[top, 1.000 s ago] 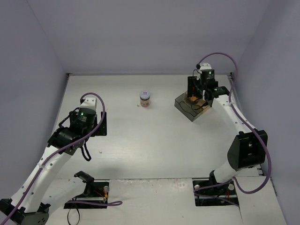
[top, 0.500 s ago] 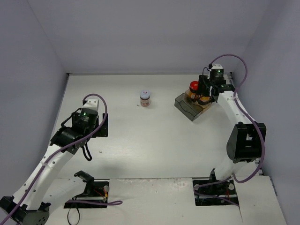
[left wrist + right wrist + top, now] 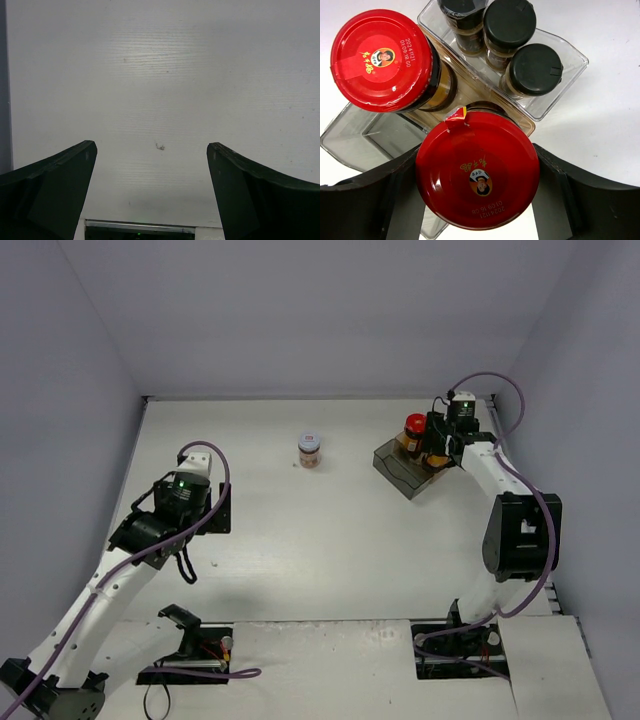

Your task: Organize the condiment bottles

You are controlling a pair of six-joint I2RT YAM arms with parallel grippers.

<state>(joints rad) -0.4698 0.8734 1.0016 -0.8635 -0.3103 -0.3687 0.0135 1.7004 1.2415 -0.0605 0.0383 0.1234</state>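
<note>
Step in hand, as I judge it: seating the last-but-one container in the tray [image 3: 350, 145]. Places below are given relative to that tray.

- Left end effector [image 3: 222, 508]: far left of the tray, over bare bench [image 3: 330, 540]. Jaws spread fully wide, nothing between them.
- White-lidded jar [image 3: 310, 450]: upright on the bench, well left of the tray and apart from everything else. Not yet put away.
- First red-lidded jar [image 3: 382, 60]: upright in the tray's wide compartment.
- Second red-lidded jar [image 3: 477, 170]: just beside the first, over the same compartment. I cannot tell whether its base rests on the tray floor.
- Right end effector [image 3: 437, 448]: at the tray, jaws half-closed against both sides of the second red-lidded jar, gripping it.
- Black-capped bottles [image 3: 509, 22]: in a row in the tray's narrow compartment, beyond the red lids.

Next move, as a judgement: settle the jar fully, release, then lift straight up. The neighbouring lid is very close, so any sideways drift risks a knock. After that, the white-lidded jar needs fetching.

Count: red-lidded jars 2; black-capped bottles 3; white-lidded jar 1 — six containers, five at the tray. Tray 1.
</note>
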